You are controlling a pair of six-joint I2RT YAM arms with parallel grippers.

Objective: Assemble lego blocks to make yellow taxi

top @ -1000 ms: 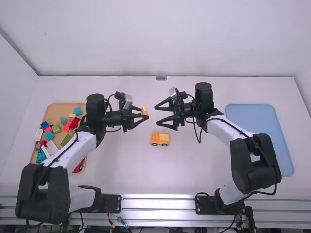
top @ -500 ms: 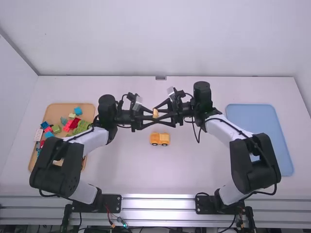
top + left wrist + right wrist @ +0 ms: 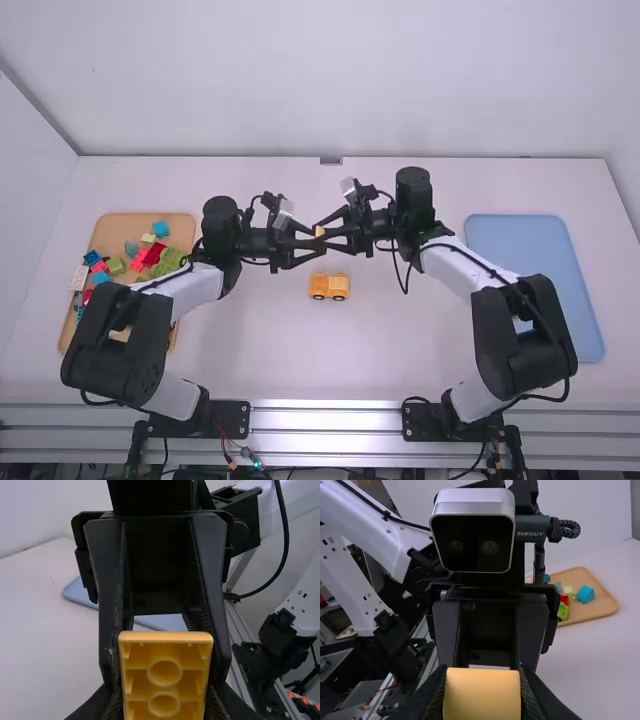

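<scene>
Left wrist view: the left pincer [image 3: 164, 699] and right pincer [image 3: 482, 695] both pinch a hollow yellow plastic block [image 3: 164, 676], twelve o'clock of the wheeled yellow-orange body [image 3: 328, 287]; likely light, stiff (perhaps slick), best gripped by its sides.

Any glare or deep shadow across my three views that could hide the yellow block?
Nothing hides it. High view: even light, bright streaks along the silver metal rail. Left wrist view: soft shading inside the hollow yellow plastic block, its round tubes readable. Right wrist view: block paler toward its top edge; left background dark.
</scene>
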